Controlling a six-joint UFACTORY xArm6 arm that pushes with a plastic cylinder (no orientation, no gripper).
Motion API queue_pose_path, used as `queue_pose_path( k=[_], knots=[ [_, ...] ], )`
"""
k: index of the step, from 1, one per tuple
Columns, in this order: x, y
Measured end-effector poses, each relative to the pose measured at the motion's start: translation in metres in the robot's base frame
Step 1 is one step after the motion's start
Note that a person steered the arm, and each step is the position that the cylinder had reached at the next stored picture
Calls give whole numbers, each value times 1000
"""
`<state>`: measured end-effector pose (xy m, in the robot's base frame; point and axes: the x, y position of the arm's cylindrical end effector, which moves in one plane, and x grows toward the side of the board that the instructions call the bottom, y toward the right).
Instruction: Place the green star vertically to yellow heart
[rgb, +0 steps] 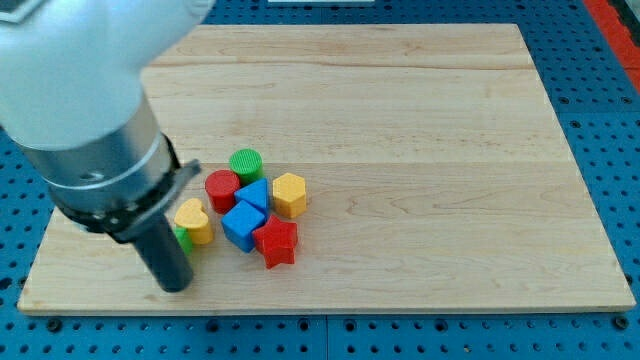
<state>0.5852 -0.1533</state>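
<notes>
The yellow heart (194, 220) lies at the left end of a cluster of blocks on the wooden board (420, 150). Only a sliver of the green star (183, 239) shows, just below-left of the heart, mostly hidden behind my rod. My tip (175, 286) rests on the board just below the green star, near the board's bottom-left edge. The arm's large grey body (80, 110) covers the view's upper left.
Right of the heart sit a red cylinder (222, 187), a green cylinder (246, 163), a blue triangle (256, 194), a blue cube (241, 224), a yellow hexagon (289, 194) and a red star (277, 242), packed closely. A blue pegboard (600, 60) surrounds the board.
</notes>
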Motion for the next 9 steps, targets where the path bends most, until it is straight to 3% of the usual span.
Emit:
queue_pose_path(
  k=[2, 3, 6, 8, 9],
  knots=[
    [-108, -37],
    [-140, -81],
    [-247, -11],
    [-272, 75],
    [-304, 72]
  ],
)
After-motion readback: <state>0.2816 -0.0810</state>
